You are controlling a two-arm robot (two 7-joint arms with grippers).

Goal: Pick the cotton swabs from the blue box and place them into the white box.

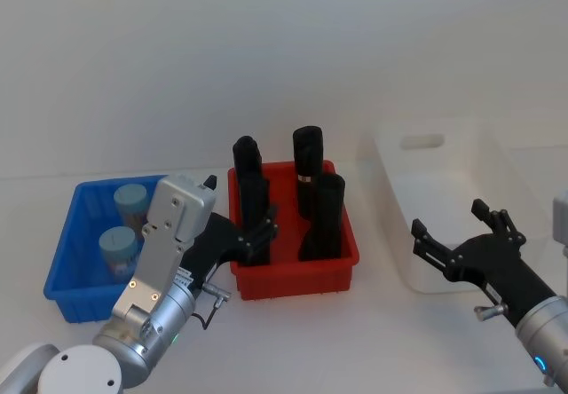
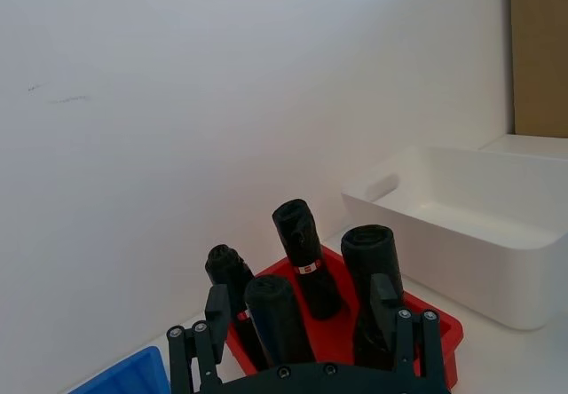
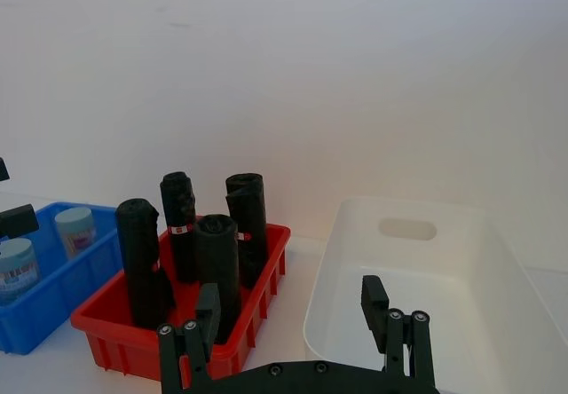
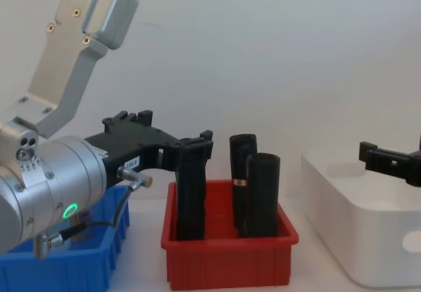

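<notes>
The white table bears the blue box, a red bin (middle) and the white box.

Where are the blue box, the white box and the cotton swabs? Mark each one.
blue box (image 1: 60, 250), head view, left rim.
white box (image 1: 424, 160), head view, far wall under the handle hole.
cotton swabs (image 1: 117, 238), head view, lid of the nearer tub.
</notes>
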